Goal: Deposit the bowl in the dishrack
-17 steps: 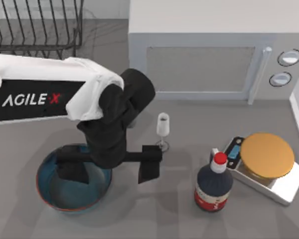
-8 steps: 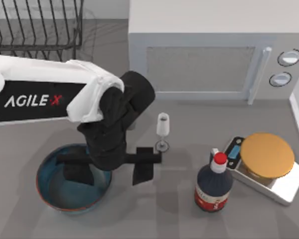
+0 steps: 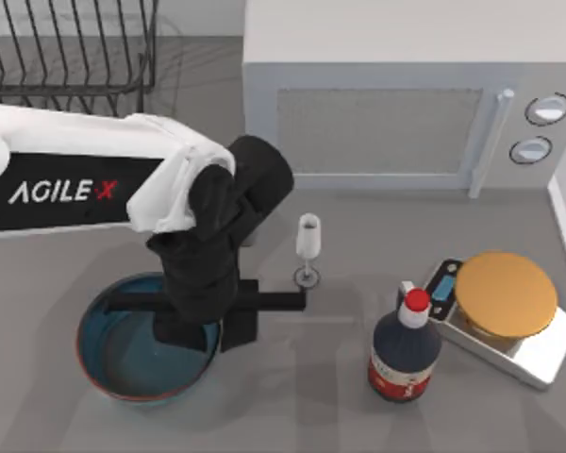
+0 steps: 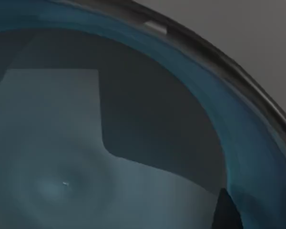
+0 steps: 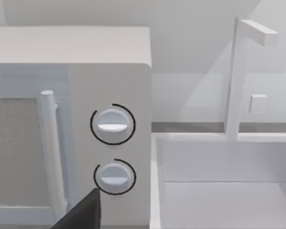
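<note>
Bowl at desk's seven o'clock, my left gripper clamped on its three o'clock rim, dishrack at eleven o'clock, right gripper's state I cannot tell.

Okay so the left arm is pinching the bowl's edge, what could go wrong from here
The left gripper pinches only the right edge of the bowl, so the wide bowl could tilt or slip out when lifted. The small stemmed glass stands close beside the arm's wrist and could get knocked over as it swings. The dishrack has upright prongs, and the bowl's rim could catch on them.
</note>
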Robot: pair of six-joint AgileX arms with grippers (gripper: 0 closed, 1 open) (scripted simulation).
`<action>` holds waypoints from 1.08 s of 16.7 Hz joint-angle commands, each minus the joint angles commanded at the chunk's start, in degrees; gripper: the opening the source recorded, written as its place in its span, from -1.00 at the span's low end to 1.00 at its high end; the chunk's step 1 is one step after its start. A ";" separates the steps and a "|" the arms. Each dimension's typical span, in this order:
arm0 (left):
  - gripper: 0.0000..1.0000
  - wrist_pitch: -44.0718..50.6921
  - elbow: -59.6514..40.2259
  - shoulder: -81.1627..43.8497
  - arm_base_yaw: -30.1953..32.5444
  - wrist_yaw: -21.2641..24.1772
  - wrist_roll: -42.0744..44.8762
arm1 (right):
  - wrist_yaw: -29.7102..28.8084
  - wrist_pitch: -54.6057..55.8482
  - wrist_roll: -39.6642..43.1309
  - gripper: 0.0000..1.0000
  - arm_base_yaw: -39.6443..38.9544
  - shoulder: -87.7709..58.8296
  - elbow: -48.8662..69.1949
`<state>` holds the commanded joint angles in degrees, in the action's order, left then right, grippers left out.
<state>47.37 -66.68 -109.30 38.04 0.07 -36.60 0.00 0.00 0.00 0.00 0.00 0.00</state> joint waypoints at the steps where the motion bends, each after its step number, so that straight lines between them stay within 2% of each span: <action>1: -1.00 0.00 0.00 0.00 0.00 0.00 0.00 | 0.00 0.00 0.00 1.00 0.00 0.00 0.00; 12: -1.00 2.13 -2.09 0.04 0.20 0.00 -0.06 | 0.00 0.00 0.00 1.00 0.00 0.00 0.00; 15: -1.00 9.76 -9.56 0.32 0.53 -0.02 -0.33 | 0.00 0.00 0.00 1.00 0.00 0.00 0.00; 18: -1.00 22.39 -20.07 1.15 0.67 -0.04 -0.57 | 0.00 0.00 0.00 1.00 0.00 0.00 0.00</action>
<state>69.76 -86.76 -108.15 38.71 0.02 -37.16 0.00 0.00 0.00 0.00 0.00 0.00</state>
